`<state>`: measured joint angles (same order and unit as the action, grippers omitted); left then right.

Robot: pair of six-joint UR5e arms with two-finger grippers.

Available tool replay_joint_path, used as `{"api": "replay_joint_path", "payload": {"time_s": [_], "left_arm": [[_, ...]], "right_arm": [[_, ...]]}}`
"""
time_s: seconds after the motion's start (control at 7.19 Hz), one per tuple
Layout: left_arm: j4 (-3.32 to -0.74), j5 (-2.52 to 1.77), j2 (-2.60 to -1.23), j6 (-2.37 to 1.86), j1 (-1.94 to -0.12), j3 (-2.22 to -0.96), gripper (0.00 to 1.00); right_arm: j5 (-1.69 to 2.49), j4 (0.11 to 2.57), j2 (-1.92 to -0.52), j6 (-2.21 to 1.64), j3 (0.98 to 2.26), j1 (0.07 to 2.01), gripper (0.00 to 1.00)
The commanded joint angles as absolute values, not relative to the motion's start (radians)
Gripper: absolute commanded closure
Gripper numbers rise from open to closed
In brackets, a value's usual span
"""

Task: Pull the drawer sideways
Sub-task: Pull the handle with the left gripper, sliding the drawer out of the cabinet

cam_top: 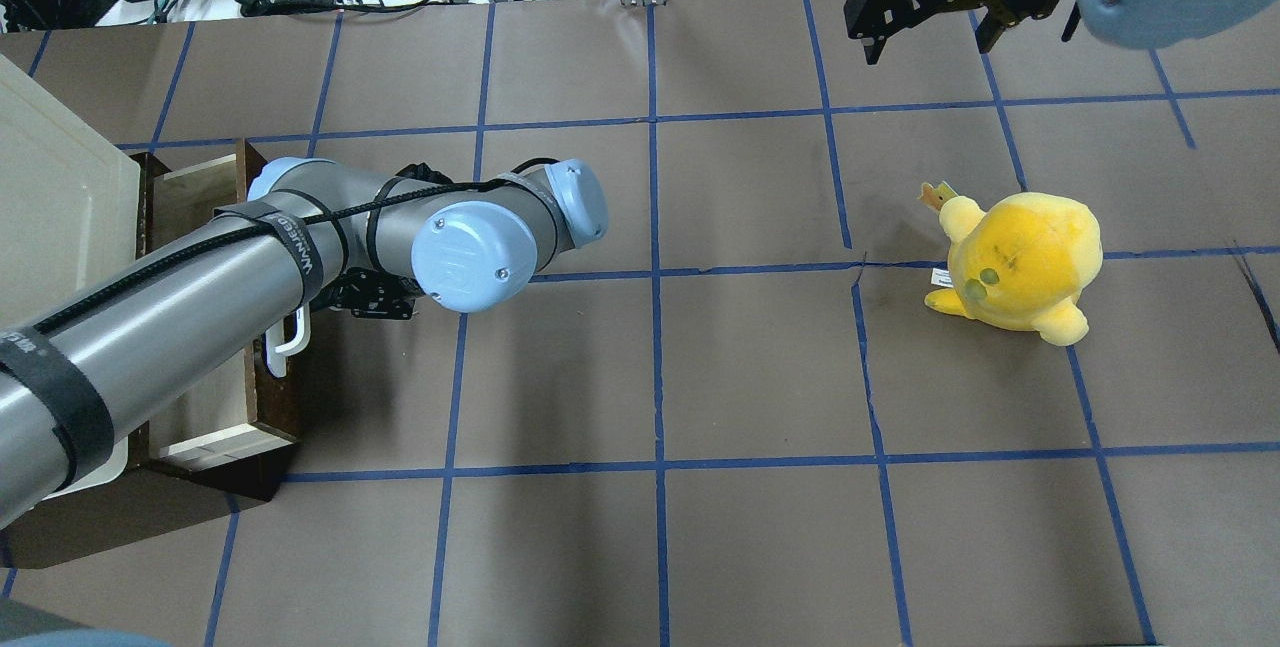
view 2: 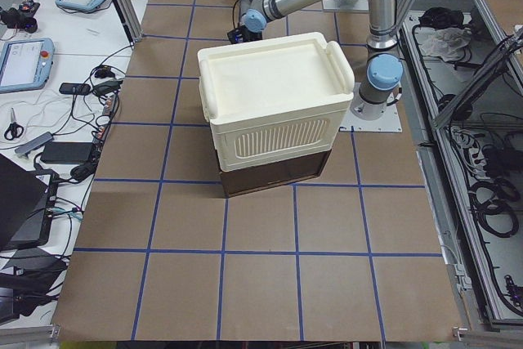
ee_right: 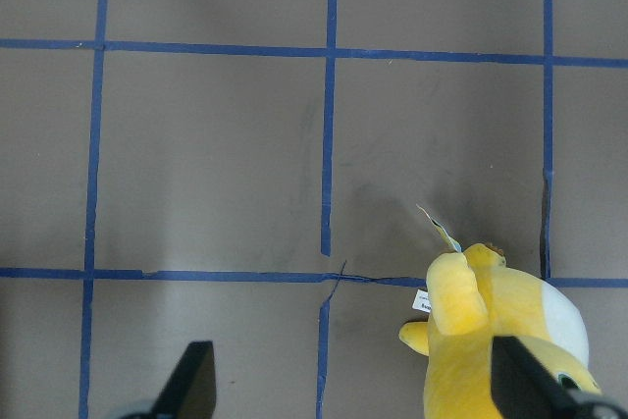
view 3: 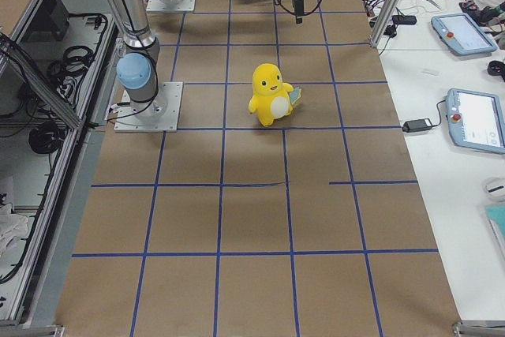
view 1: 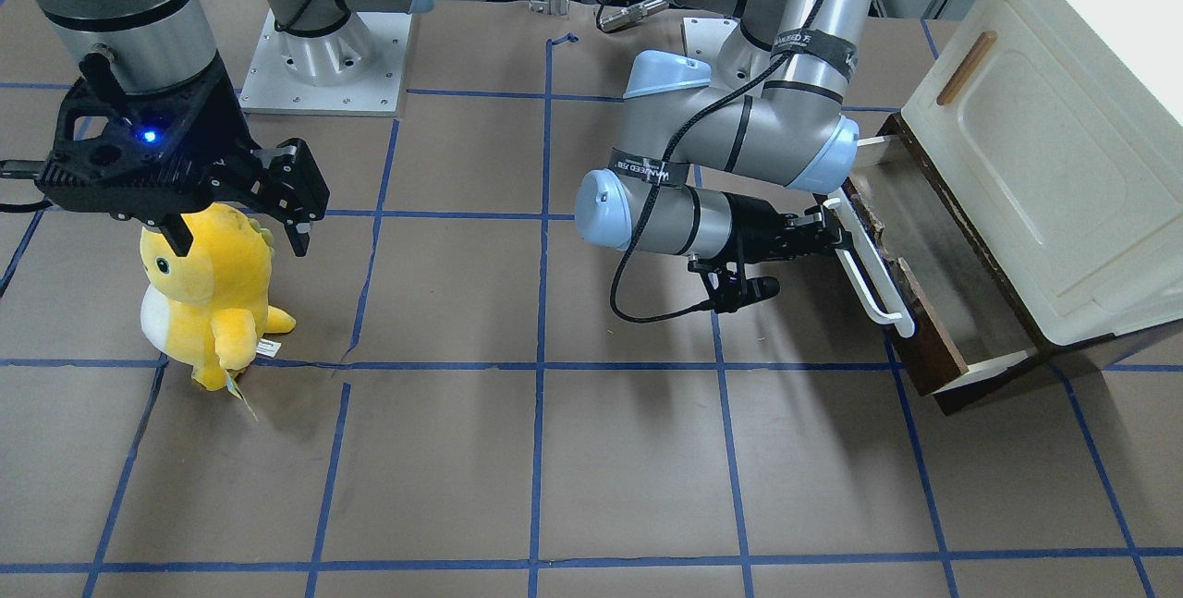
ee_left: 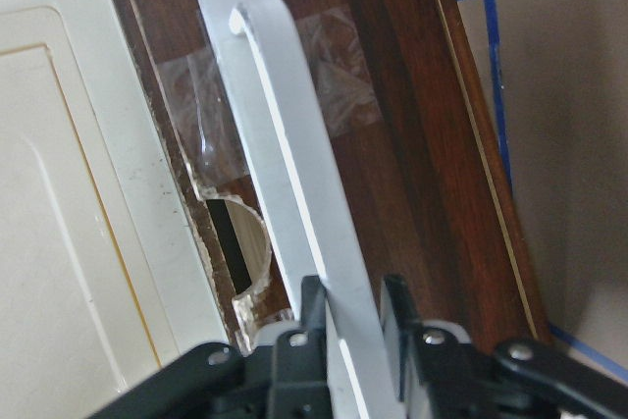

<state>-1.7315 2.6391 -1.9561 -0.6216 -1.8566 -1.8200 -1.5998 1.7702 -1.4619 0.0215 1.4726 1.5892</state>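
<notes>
The drawer (view 1: 933,284) stands partly pulled out from under the cream cabinet (view 1: 1044,145). It has a dark brown chipped front panel (ee_left: 402,144) and a long white bar handle (view 1: 873,270). My left gripper (view 1: 829,233) is shut on the upper part of that handle. In the left wrist view the two black fingers (ee_left: 312,313) clamp the white bar (ee_left: 285,193). In the overhead view the drawer (cam_top: 200,327) lies under my left arm, and the gripper is mostly hidden. My right gripper (view 1: 236,230) is open and empty, hovering above the table.
A yellow plush toy (view 1: 208,293) stands on the table below my right gripper; it also shows in the overhead view (cam_top: 1020,262) and the right wrist view (ee_right: 491,340). The cabinet door has a small wooden handle (view 1: 966,68). Blue tape lines grid the brown table.
</notes>
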Motion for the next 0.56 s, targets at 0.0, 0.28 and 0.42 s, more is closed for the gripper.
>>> {"api": "replay_joint_path", "payload": {"time_s": [0.0,0.28,0.42], "left_arm": [[-1.729,2.638,-1.957,-0.623,-1.876,-1.819,0.95],[-1.724,2.64,-1.957,-0.623,-1.884,-1.821,0.95],[-1.724,2.64,-1.959,-0.623,-1.888,-1.821,0.95]], "right_arm": [[-1.6,1.77,-1.462,0.021,1.473,1.589,0.0],[-1.6,1.77,-1.462,0.021,1.473,1.589,0.0],[-1.6,1.77,-1.462,0.021,1.473,1.589,0.0]]}}
